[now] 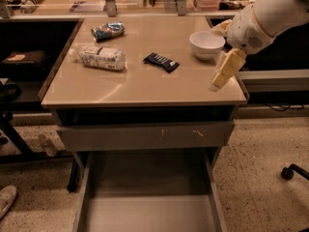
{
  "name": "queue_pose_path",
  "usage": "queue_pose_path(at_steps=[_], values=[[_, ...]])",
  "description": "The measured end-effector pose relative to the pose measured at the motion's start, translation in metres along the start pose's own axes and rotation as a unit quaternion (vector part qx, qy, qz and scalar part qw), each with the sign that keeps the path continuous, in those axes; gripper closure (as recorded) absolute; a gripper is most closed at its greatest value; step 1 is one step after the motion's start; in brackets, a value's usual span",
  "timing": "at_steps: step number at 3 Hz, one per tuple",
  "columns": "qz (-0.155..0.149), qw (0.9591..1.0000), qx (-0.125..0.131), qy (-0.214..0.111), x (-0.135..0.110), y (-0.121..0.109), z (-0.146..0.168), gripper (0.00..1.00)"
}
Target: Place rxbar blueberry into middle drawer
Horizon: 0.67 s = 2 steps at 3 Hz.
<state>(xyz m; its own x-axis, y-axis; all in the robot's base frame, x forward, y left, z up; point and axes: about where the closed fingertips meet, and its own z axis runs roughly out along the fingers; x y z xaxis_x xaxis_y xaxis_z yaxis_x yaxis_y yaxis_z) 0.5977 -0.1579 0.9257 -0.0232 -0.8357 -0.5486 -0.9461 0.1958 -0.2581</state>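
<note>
the rxbar blueberry (161, 62), upper centre of the frame, is navy-black with white lettering, on a pale tan desk (145, 88) that also shows a white bowl (206, 44), a blue-and-silver can (107, 31) and a clear plastic bottle with a whitish printed label. the pincer (218, 82), upper right, is pale yellow under a white arm (270, 13). the middle drawer (145, 211), at the bottom, is plain grey, the drawer front (120, 137) grey with pale scratches, the floor (260, 168) speckled beige.

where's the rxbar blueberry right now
The rxbar blueberry lies near the middle of the tabletop in the camera view, between the plastic bottle on its left and the white bowl on its right; the gripper hangs over the tabletop's right edge.
</note>
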Motion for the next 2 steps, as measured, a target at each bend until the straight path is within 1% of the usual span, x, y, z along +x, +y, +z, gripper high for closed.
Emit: queue_pose_path(at_steps=[1,2], values=[[0.043,0.9981,-0.009,-0.043,0.0091,-0.0078,0.0122,0.00],[0.043,0.9981,-0.009,-0.043,0.0091,-0.0079,0.0123,0.00]])
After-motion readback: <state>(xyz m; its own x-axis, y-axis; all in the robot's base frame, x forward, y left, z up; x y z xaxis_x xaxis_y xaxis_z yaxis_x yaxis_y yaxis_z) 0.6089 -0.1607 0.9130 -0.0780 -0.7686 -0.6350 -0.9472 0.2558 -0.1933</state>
